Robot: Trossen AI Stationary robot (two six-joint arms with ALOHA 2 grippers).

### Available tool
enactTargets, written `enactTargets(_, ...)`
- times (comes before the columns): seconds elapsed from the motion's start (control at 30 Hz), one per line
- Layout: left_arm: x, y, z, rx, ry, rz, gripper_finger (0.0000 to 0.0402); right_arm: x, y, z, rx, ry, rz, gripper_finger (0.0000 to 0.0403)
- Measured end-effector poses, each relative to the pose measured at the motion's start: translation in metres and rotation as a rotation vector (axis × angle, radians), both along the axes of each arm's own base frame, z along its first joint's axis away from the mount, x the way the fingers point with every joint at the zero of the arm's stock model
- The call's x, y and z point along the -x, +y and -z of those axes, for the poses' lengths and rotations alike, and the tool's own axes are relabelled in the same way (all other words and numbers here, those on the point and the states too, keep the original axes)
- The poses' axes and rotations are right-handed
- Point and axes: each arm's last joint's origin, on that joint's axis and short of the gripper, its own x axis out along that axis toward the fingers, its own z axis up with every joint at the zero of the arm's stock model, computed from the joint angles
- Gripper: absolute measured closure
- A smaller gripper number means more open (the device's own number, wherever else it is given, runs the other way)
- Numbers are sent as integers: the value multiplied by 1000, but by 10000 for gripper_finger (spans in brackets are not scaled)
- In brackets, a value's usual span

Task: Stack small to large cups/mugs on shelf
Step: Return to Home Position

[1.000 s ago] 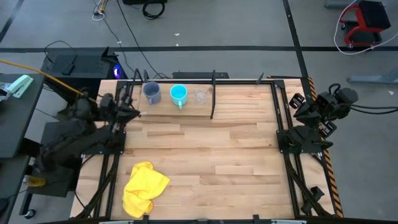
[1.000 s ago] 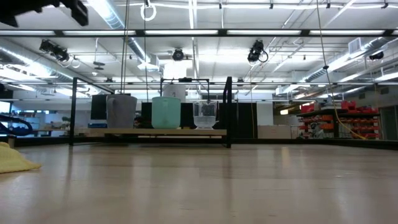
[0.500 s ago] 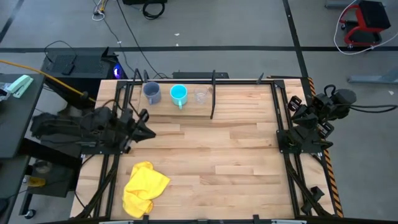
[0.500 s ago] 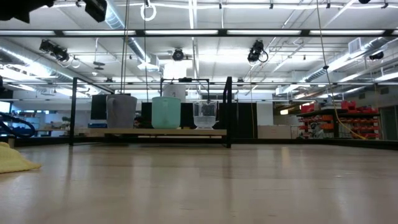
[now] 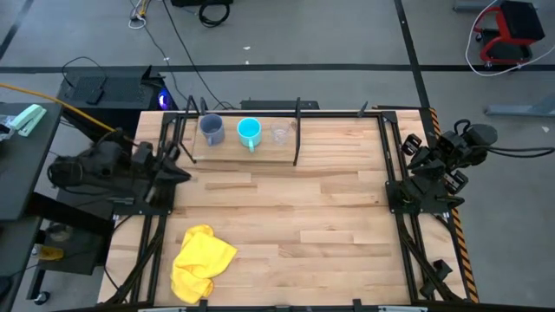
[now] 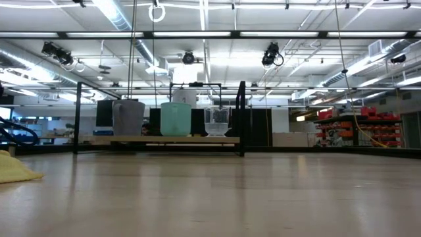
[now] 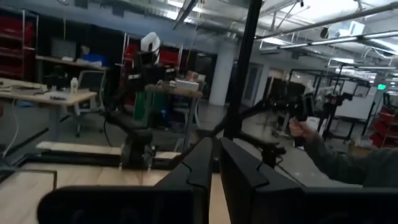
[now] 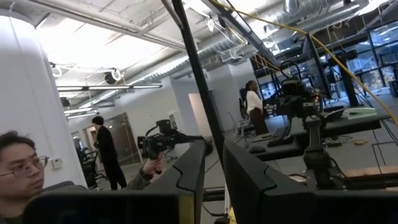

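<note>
Three cups stand in a row on the shelf (image 5: 243,149), a narrow plank with black posts at the table's far side: a grey-blue mug (image 5: 212,129) on the left, a cyan mug (image 5: 250,132) in the middle and a clear cup (image 5: 280,134) on the right. The low view shows them upright on their bases: grey-blue mug (image 6: 128,117), cyan mug (image 6: 175,118), clear cup (image 6: 216,122). My left gripper (image 5: 184,176) is shut and empty at the table's left edge, on the near side of the shelf. My right gripper (image 5: 410,161) waits at the right edge, open a little and empty.
A crumpled yellow cloth (image 5: 201,260) lies near the table's front left corner. Black frame posts stand along both side edges. A person (image 8: 18,171) shows beyond the table in the right wrist view, and a sleeve (image 7: 348,163) shows in the left wrist view.
My left gripper has swung from beside the shelf's left end toward the table's near edge. It has then drawn back toward the left edge and left the low view. The cups have kept still.
</note>
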Motion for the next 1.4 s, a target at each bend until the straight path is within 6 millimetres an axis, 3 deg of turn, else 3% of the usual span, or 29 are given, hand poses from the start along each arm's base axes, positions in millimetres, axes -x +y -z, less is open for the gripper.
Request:
enactTargets(0.63,55,9,9,14,-99,-37,368,0,0,-1,-10,-9,-1,337)
enactTargets(0.83,53,9,11,1,-104,-53,361,1,-1,-3,-19,-27,-1,337)
enactTargets(1.0,36,7,26,-32,-166,-65,367,-1,0,-2,-34,-48,6,337)
enactTargets(1.23,17,4,50,-26,-219,-69,374,-24,13,23,-55,-58,-12,337)
enactTargets(1.4,2,2,78,-24,-207,-68,368,-35,20,40,-47,-57,-9,337)
